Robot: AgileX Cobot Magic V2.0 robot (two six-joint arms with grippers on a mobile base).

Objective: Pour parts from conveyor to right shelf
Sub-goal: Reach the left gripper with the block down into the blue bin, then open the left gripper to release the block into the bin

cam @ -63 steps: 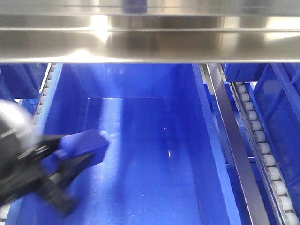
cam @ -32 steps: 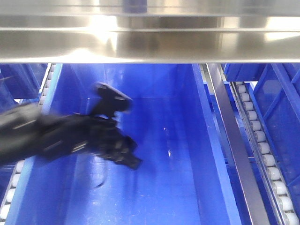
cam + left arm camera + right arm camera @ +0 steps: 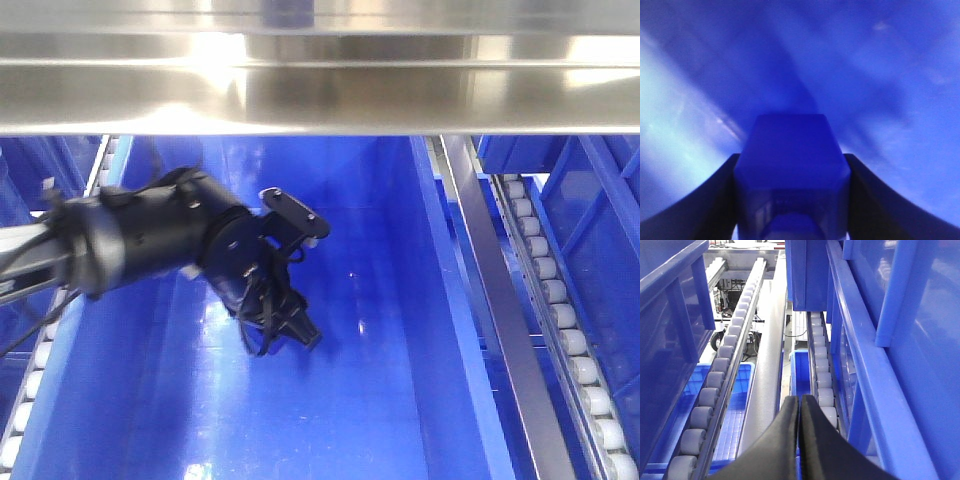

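While the front view looked into the right shelf (image 3: pixel 330 95), the left gripper (image 3: pixel 285 290) sat inside the big blue bin (image 3: pixel 430 330), reaching in over the bin's left wall and pointing down toward the floor near its middle. Black housing and cables hid whatever was between the fingers in this view. No loose part lay on the visible bin floor. White roller tracks (image 3: pixel 565 330) ran along the bin's right side.

Left wrist view: blue part (image 3: pixel 792 170) was clamped between the two dark fingers (image 3: pixel 875 200), touching both, its flat face toward the camera. Behind it only blurred glossy blue, judged to be bin wall or floor. So the left gripper was grasping the part, not yet let go.

Right wrist view: right gripper (image 3: pixel 800 425) was clenched, fingers pressed together with nothing between them, idle above a roller track (image 3: pixel 715 390) and a steel rail, outside the bin.

Judgement: pick-up and carry done, part already within the bin's walls. Release remained. The conveyor was out of all views, so I could not tell whether further parts waited there.
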